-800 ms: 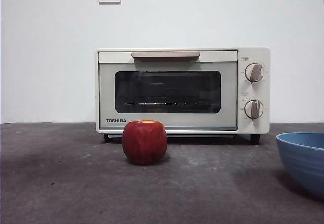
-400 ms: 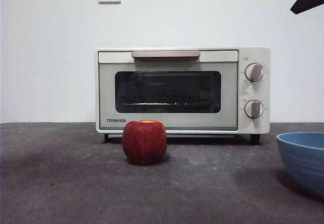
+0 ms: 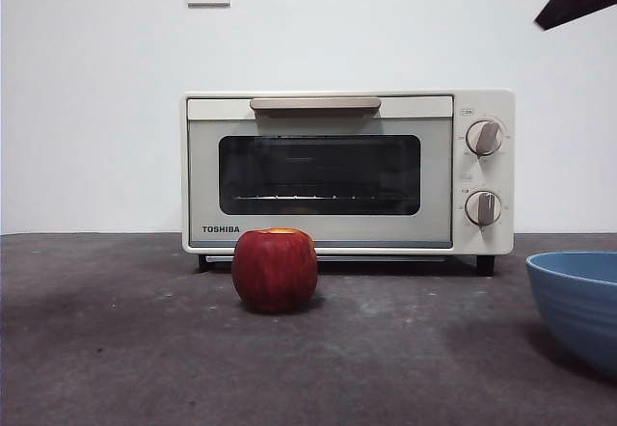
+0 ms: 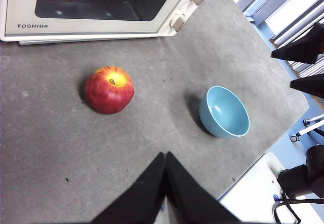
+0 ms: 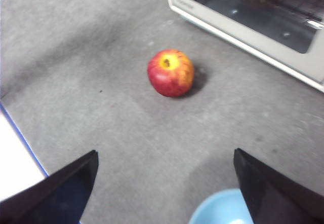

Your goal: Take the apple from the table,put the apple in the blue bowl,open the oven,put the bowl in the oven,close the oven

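apple still on the table, right arm lining up for the pick

we see the apple (image 3: 275,269) sitting upright on the table (image 3: 116,349), in front of the oven (image 3: 347,171) and close to its shut door, well in from every table edge. the blue bowl (image 3: 576,306) stands empty, well apart from the apple, nearer the table's front edge and side edge.

we judge the first step, lifting the apple, is not yet done. the right gripper (image 5: 164,183) hangs high above the table with its jaws spread wide, bowl rim just under it and the apple further out. to do this well we would centre the spread jaws over the apple, come down until they straddle its widest part, and close across the round sides rather than near the yellow top, where it could roll out. the oven front is close behind, so the descent should stay clear of it.

the left gripper (image 4: 165,183) waits with its jaws pressed together.

the front view shows the oven's handle (image 3: 315,104) and both knobs, but only a dark tip of an arm in a top corner. the left wrist view alone shows the whole bowl and its empty inside; the right wrist view shows only its rim.
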Controlling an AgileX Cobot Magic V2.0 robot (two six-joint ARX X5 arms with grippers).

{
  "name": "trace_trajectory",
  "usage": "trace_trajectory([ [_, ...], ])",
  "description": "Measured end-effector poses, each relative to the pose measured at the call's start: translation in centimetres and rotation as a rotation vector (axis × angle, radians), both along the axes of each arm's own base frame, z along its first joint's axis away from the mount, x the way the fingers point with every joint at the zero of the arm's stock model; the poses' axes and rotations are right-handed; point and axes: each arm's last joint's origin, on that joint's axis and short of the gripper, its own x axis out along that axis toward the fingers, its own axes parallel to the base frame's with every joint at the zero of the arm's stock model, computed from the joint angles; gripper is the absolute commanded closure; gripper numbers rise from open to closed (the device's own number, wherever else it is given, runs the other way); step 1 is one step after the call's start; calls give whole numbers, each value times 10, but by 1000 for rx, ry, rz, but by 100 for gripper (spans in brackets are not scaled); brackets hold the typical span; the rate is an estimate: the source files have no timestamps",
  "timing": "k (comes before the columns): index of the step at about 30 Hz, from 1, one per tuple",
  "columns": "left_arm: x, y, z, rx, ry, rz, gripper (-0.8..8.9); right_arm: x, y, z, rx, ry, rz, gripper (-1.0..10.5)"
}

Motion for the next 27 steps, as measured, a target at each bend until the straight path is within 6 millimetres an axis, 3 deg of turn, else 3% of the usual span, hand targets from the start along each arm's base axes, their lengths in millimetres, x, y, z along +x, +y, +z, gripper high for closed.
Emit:
trace_trajectory([
  [15,0,0,0,0,0,0,806,51,67,-30,-44,93,45,520],
  [19,0,0,0,0,0,0,806,75,93,-33,-98,101,36,520],
  [27,0,0,0,0,0,0,806,119,144,-61,-161,153,60,519],
])
